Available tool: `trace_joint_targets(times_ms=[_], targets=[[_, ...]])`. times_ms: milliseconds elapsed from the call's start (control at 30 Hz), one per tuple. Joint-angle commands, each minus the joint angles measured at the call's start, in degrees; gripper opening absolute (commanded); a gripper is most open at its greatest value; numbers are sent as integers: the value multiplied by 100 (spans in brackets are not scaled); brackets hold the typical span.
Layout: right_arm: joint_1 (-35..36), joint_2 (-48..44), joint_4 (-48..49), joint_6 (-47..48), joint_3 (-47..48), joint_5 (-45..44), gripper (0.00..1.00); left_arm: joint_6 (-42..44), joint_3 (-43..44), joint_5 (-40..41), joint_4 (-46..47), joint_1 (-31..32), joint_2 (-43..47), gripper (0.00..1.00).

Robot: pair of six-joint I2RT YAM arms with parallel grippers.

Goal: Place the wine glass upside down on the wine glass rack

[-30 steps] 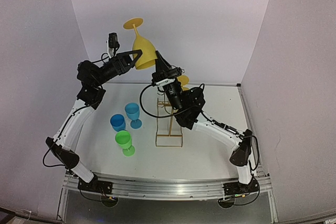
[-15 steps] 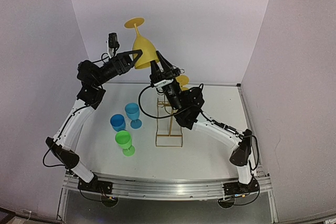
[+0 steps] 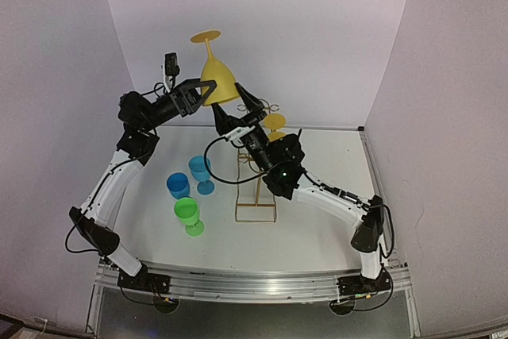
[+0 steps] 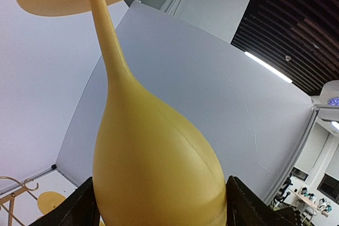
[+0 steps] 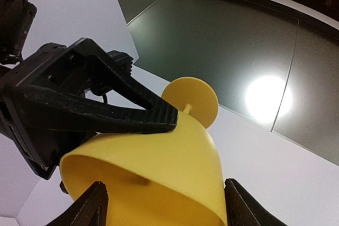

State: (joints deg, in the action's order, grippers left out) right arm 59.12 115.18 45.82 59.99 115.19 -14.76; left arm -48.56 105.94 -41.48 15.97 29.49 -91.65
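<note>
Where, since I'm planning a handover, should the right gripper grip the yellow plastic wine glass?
Probably the bowl's open rim, from below: the yellow plastic wine glass is inverted, the left gripper clamps mid-bowl, and the open right gripper sits under it.

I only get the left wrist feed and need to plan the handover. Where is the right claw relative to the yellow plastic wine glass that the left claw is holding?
Observer: In the top view, the right claw is open just beneath the mouth of the yellow plastic wine glass, with its fingers spread and not gripping it.
Operator: What stands near the rack on the table?
Observer: Two blue plastic glasses and a green plastic glass stand upright to the left of the thin gold wire rack.
</note>
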Motion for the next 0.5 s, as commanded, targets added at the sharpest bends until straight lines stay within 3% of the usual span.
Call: trace_joint_targets(times_ms=[0, 167, 467], targets=[[41, -505, -325, -80, -152, -50, 74, 617, -37, -272, 196, 11, 344, 26], [42, -731, -783, -233, -265, -233, 91, 1133, -167, -247, 40, -4, 454, 24], [7, -1618, -2140, -799, -994, -217, 95, 2426, -583, 285, -274, -12, 788, 23]])
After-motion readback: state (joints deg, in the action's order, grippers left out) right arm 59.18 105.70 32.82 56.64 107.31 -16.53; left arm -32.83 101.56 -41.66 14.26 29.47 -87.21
